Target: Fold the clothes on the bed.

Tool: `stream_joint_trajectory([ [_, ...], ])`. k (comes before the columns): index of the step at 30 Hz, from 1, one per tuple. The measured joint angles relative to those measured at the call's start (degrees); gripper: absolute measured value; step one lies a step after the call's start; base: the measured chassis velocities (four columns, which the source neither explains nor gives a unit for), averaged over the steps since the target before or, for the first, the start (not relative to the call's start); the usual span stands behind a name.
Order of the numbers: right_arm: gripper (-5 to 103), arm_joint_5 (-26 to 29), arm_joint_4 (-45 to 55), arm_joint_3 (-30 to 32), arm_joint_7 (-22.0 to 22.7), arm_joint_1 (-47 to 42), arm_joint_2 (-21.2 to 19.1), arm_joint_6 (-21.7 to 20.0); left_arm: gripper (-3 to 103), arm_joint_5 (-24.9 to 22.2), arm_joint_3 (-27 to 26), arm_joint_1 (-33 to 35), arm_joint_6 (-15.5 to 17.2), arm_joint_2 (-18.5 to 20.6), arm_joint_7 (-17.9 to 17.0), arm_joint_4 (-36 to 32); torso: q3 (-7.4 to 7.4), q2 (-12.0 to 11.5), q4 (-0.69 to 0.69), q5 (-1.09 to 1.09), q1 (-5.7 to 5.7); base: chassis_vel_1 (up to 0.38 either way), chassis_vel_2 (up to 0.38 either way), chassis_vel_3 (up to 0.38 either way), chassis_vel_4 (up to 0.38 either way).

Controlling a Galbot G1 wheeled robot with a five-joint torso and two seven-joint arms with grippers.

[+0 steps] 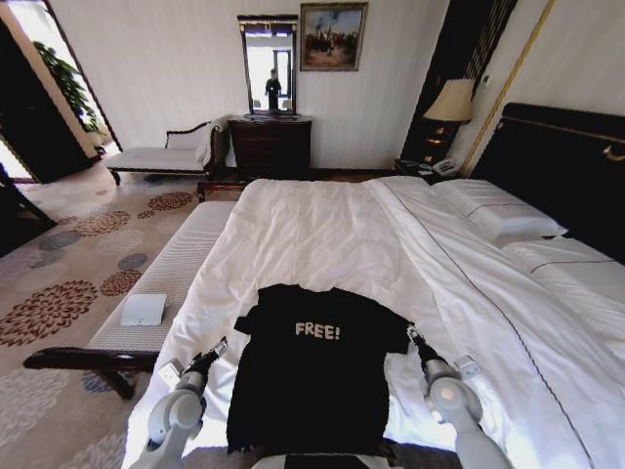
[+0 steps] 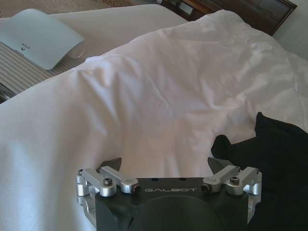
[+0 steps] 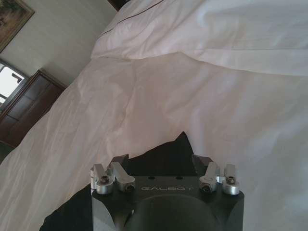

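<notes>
The clothes, a black T-shirt (image 1: 312,376) with white "FREE!" lettering, lie flat on the white duvet near the foot of the bed (image 1: 322,234). My left gripper (image 1: 217,348) hovers open just off the shirt's left sleeve. In the left wrist view the left gripper (image 2: 166,163) has its jaws spread over bare duvet, the sleeve (image 2: 269,159) beside one finger. My right gripper (image 1: 414,335) is at the shirt's right sleeve. In the right wrist view the right gripper (image 3: 161,161) stands open above a corner of the black sleeve (image 3: 168,147).
A pale upholstered bench (image 1: 171,274) runs along the bed's left side with a white flat device (image 1: 144,310) on it. Pillows (image 1: 498,210) and the dark headboard (image 1: 557,166) lie to the right. A dresser (image 1: 270,147) and lamp (image 1: 449,103) stand at the far wall.
</notes>
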Motion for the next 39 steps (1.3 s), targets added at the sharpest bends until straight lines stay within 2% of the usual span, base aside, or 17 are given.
stream_joint_trajectory([
  [4,94,-0.25,-4.3,-0.54,-2.68,1.77,-1.16,-0.2,100,0.0,-0.59,0.26,-0.02,0.35,0.0,-0.1,0.0,0.0,-0.01,0.01,0.0,0.0,0.0,0.0,0.0],
  [6,94,-0.44,-4.84,-0.57,-2.93,1.97,-1.26,-0.19,100,-0.01,-0.66,0.29,-0.04,0.39,0.0,-0.13,0.0,0.0,-0.01,0.01,0.0,0.0,0.0,0.0,0.0],
  [7,101,-0.91,-5.83,-0.63,-3.43,2.24,-1.43,-0.04,100,-0.02,-0.77,0.32,-0.06,0.43,0.0,-0.15,0.0,0.0,-0.01,0.0,0.0,0.0,0.0,0.0,0.0],
  [9,93,-1.46,-7.42,-0.76,-4.06,2.65,-1.59,0.5,100,-0.05,-0.86,0.33,-0.08,0.45,-0.01,-0.15,0.0,0.0,-0.01,0.0,0.0,0.0,0.0,0.0,0.0],
  [12,88,-1.7,-8.3,-0.84,-4.37,2.93,-1.61,0.91,100,-0.05,-0.84,0.31,-0.09,0.4,-0.02,-0.14,0.0,0.0,-0.02,0.0,0.0,0.0,0.0,0.0,0.0],
  [15,72,-1.84,-9.7,-1.01,-5.04,3.65,-1.65,1.78,100,0.0,-0.62,0.17,-0.09,0.21,-0.08,0.0,0.0,0.0,-0.02,0.0,0.0,0.0,0.0,0.0,0.0],
  [17,72,-1.85,-9.84,-1.03,-5.14,3.77,-1.69,1.88,100,0.02,-0.58,0.14,-0.09,0.18,-0.09,0.02,0.0,0.0,-0.02,0.0,0.0,0.0,0.0,0.0,0.0],
  [20,55,-1.88,-10.56,-1.24,-5.68,4.46,-2.0,2.46,100,0.19,-0.41,0.03,-0.09,0.03,-0.14,0.1,0.0,0.0,-0.02,0.0,0.0,0.0,0.0,0.0,0.0],
  [21,55,-1.88,-10.56,-1.24,-5.68,4.46,-2.0,2.46,100,0.19,-0.41,0.03,-0.09,0.03,-0.14,0.1,0.0,0.0,-0.02,0.0,0.0,0.0,0.0,0.0,0.0],
  [23,44,-1.95,-10.84,-1.37,-5.84,4.74,-2.1,2.67,100,0.28,-0.39,0.02,-0.09,-0.02,-0.16,0.13,0.0,0.0,-0.01,-0.01,0.0,0.0,0.0,0.0,0.0],
  [25,44,-2.0,-11.02,-1.47,-5.88,4.92,-2.11,2.82,100,0.3,-0.39,0.02,-0.09,-0.03,-0.17,0.14,0.0,0.0,-0.01,-0.01,0.0,0.0,0.0,0.0,0.0],
  [27,33,-2.17,-11.26,-1.74,-5.95,5.11,-2.11,2.96,100,0.33,-0.44,0.01,-0.1,-0.04,-0.19,0.16,0.0,0.0,-0.01,-0.01,0.0,0.0,0.0,0.0,0.0],
  [28,22,-2.45,-11.46,-1.91,-6.0,5.22,-2.06,3.03,100,0.34,-0.47,0.01,-0.11,-0.04,-0.19,0.17,0.0,0.0,-0.02,0.0,0.0,0.0,0.0,0.0,0.0],
  [30,22,-2.54,-11.54,-1.97,-6.01,5.26,-2.04,3.05,100,0.34,-0.48,0.01,-0.11,-0.05,-0.2,0.18,0.0,0.0,-0.02,-0.01,0.0,0.0,0.0,0.0,0.0],
  [34,2,-3.13,-12.66,-2.45,-6.08,5.88,-2.0,3.27,100,0.59,-0.46,0.02,-0.13,-0.35,-0.23,0.26,0.0,0.0,-0.01,-0.01,0.0,0.0,0.0,0.0,0.0],
  [39,0,-3.15,-12.94,-2.56,-6.08,6.04,-2.1,3.41,100,0.8,-0.44,0.05,-0.14,-0.62,-0.24,0.31,0.0,0.0,-0.01,0.0,0.0,0.0,0.0,0.0,0.0],
])
